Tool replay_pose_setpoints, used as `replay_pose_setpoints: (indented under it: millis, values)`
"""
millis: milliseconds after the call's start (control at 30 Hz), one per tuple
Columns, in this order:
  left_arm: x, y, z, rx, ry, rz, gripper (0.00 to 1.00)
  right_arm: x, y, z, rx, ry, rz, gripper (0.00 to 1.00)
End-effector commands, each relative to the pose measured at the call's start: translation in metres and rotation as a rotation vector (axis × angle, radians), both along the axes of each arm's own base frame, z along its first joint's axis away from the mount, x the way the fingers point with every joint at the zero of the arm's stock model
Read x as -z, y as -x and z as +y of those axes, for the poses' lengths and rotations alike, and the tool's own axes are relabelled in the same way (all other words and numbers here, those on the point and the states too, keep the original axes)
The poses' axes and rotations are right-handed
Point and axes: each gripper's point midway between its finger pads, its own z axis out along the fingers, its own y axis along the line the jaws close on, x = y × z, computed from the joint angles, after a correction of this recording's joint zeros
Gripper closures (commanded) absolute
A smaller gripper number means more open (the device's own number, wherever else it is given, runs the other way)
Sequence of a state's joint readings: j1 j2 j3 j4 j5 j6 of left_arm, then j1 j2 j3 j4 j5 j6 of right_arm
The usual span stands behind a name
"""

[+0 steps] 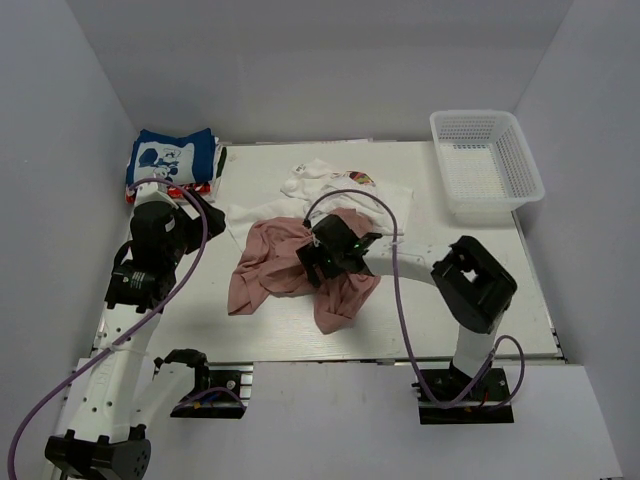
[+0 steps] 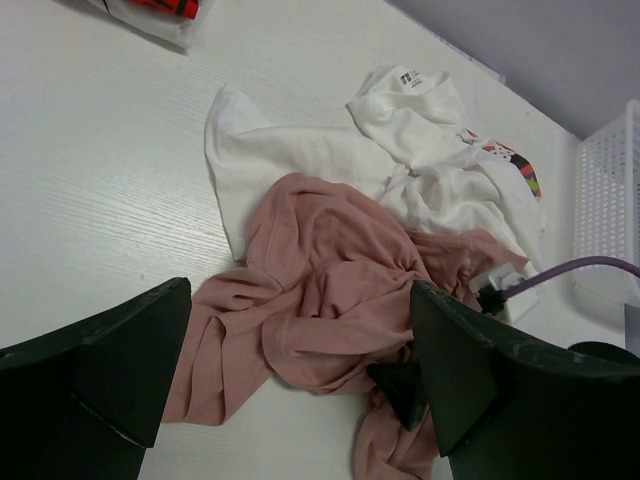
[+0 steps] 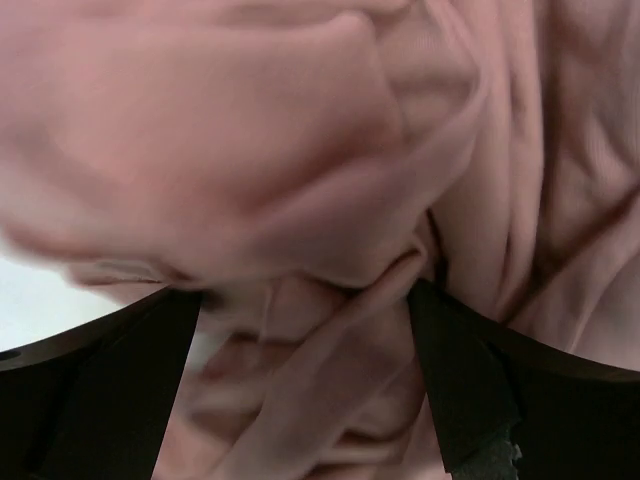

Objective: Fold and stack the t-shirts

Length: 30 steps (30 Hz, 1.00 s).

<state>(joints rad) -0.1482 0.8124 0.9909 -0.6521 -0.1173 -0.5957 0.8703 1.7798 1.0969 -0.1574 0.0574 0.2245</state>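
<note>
Four soft cloth t-shirts lie on the white wood-grain table (image 1: 480, 290): two loose in the middle and two stacked at the far left corner. The crumpled dusty-pink t-shirt (image 1: 275, 270) lies at the centre, deeply creased, partly over the rumpled white t-shirt with a small colourful print (image 2: 450, 180). In the stack, the folded blue t-shirt with white print (image 1: 172, 157) sits on what seems to be the red patterned t-shirt (image 1: 190, 187), of which only an edge shows. One white plastic lattice basket (image 1: 487, 160) stands at the far right. The right gripper (image 3: 305, 370) is pressed into the pink cloth, its two dark fingers spread wide with folds bunched between them, nothing clamped. The left gripper (image 2: 300, 380) hangs above the table near the pink shirt's edge, equally wide, holding nothing.
</note>
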Motion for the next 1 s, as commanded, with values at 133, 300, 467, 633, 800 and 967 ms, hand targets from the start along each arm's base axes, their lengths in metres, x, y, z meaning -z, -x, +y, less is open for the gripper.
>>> replay_pose_setpoints:
  millis: [133,300,467,633,800,967]
  values:
    - [-0.009,0.003,0.004,-0.022,-0.006,-0.013,0.0,0.007,-0.016,0.007,0.088,0.13,-0.135,0.54]
    - [-0.005,0.003,0.005,-0.035,-0.003,-0.005,0.0,-0.065,-0.035,0.004,0.225,-0.012,-0.261,1.0]
    - [0.001,0.002,0.005,-0.034,-0.006,0.013,0.0,-0.178,-0.048,-0.012,0.314,-0.237,-0.447,1.0]
    - [0.006,-0.002,0.004,-0.038,-0.001,0.033,0.0,-0.253,-0.083,-0.045,0.452,-0.304,-0.576,1.0]
    - [0.022,-0.003,0.003,-0.047,0.008,0.078,0.0,-0.327,-0.13,-0.099,0.622,-0.326,-0.709,1.0]
    - [0.022,-0.004,0.01,-0.076,-0.03,0.143,0.0,-0.417,-0.181,-0.192,0.853,-0.332,-0.925,1.0]
